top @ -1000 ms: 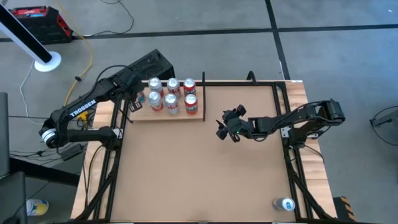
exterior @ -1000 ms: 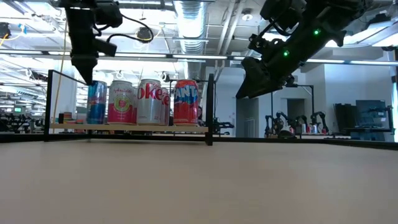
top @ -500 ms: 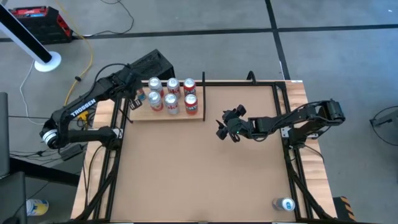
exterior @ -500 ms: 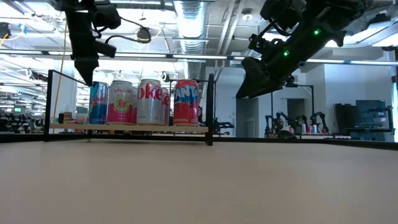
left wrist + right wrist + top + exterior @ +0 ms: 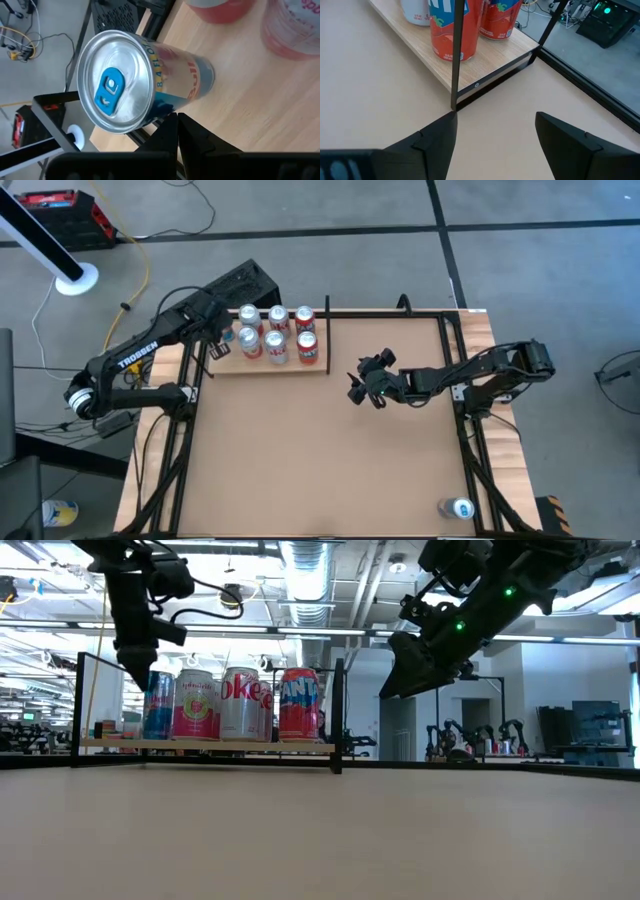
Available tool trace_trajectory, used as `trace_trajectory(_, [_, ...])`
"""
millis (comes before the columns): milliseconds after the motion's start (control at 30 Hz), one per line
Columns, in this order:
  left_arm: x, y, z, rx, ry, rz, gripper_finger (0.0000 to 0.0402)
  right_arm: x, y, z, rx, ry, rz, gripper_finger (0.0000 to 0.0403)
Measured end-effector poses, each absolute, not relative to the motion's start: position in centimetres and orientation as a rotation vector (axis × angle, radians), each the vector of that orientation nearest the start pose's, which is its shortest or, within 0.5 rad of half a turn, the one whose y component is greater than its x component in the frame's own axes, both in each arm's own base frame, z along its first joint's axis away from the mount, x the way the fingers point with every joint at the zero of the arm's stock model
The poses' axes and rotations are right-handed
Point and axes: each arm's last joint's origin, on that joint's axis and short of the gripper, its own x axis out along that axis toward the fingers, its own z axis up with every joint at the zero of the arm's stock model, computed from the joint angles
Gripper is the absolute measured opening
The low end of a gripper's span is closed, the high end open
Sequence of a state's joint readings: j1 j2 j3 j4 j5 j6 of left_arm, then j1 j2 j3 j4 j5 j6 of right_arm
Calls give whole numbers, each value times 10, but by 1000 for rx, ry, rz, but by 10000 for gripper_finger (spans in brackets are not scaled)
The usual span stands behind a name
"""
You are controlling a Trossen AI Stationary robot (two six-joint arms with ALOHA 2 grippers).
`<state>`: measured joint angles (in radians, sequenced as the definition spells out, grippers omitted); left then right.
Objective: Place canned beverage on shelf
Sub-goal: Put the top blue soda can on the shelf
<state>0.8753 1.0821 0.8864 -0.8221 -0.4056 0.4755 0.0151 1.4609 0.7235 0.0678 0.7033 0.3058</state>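
Note:
The shelf [image 5: 262, 366] is a pale wood board with black rails at the table's far left. Several cans stand upright on it, among them a blue-and-silver can [image 5: 145, 80] at its left end, which also shows in the low view [image 5: 157, 705]. My left gripper [image 5: 176, 131] is shut and sits above and just left of that can, as the low view [image 5: 137, 665] shows. My right gripper [image 5: 495, 135] is open and empty, raised over the middle of the table in the high view [image 5: 362, 385]. My left gripper's shut fingertips [image 5: 170, 125] come down from above beside the blue can's side [image 5: 175, 102], near its top rim. I cannot tell whether they touch it. The can stands upright on the shelf board.
A red can [image 5: 451, 30] stands at the shelf's right end behind a black corner post [image 5: 455, 60]. Another can [image 5: 458, 507] stands on the tabletop at the near right. The brown tabletop [image 5: 320, 450] spreads between the arms.
My left gripper has moved down a little, toward the blue can, and stays shut. The can stays upright on the shelf.

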Motion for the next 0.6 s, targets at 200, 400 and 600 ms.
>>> trace_trajectory(200, [120,162,270,138,1260,900,0,283,-14,190,44,530,-750,290])
trace_trajectory(400, [119,164,271,142,1249,913,0,283,-14,190,44,530,-749,290])
trace_trajectory(600, [115,166,271,128,1253,930,0,283,-14,190,43,530,-749,290])
